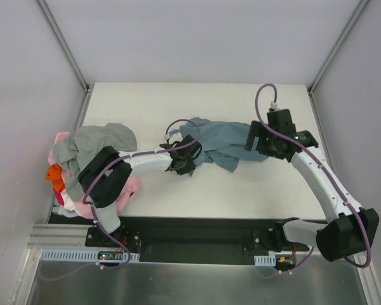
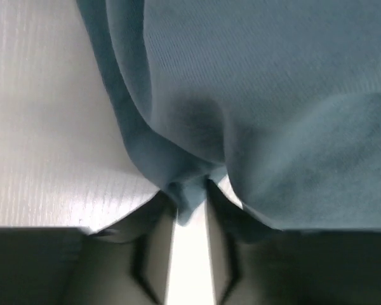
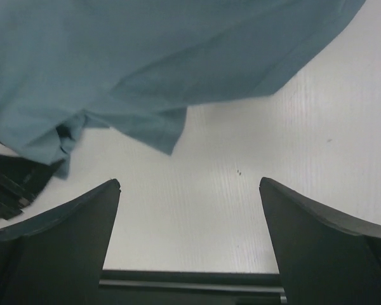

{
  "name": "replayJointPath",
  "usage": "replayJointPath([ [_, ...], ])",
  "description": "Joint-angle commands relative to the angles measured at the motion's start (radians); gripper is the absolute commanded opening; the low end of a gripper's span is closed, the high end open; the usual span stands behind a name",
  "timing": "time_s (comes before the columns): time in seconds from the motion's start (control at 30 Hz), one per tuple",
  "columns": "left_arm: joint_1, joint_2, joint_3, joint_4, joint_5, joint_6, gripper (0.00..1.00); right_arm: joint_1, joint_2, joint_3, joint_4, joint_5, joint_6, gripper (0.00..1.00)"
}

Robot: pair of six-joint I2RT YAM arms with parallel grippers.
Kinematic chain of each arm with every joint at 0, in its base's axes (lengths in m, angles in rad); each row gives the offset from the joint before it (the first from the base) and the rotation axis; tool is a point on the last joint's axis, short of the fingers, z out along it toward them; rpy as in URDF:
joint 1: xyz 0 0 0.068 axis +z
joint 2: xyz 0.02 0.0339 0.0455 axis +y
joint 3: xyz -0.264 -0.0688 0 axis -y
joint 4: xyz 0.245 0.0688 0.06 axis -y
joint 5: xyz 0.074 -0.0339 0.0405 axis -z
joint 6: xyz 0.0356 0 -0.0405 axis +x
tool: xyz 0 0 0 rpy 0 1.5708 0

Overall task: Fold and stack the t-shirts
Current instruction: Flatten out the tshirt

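The blue shirt (image 1: 217, 141) lay crumpled in the middle of the surface (image 1: 254, 190). The left pincer (image 2: 192, 202) nipped a small fold at the shirt's left end. The right pincer (image 3: 190, 210) gaped wide with nothing in it, by the shirt's right end. The other shirts (image 1: 92, 155) sat heaped at the left edge. The cloth looked soft, light and floppy. I think it would sag, so a hem or corner is best to hold.
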Motion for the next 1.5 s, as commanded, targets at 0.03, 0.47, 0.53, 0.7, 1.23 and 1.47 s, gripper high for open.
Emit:
replayJointPath([
  [0.03, -0.003, 0.032, 0.015, -0.012, -0.063, 0.013, 0.00, 0.133, 0.035, -0.220, 0.069, -0.035, 0.097, 0.90],
  [0.47, 0.041, -0.209, -0.158, -0.047, -0.076, 0.067, 0.00, 0.285, 0.376, -0.163, 0.291, 0.031, 0.181, 0.66],
  [0.53, 0.052, -0.229, -0.181, -0.049, -0.076, 0.065, 0.00, 0.303, 0.397, -0.160, 0.296, 0.055, 0.199, 0.61],
  [0.7, 0.072, -0.257, -0.194, -0.059, -0.076, 0.091, 0.00, 0.326, 0.456, -0.174, 0.316, 0.089, 0.242, 0.53],
  [1.23, 0.136, -0.309, -0.192, -0.066, -0.070, 0.174, 0.00, 0.364, 0.549, -0.108, 0.167, 0.235, 0.183, 0.53],
  [1.47, 0.158, -0.347, -0.185, -0.073, -0.065, 0.220, 0.00, 0.363, 0.475, -0.151, 0.213, 0.238, 0.195, 0.01],
])
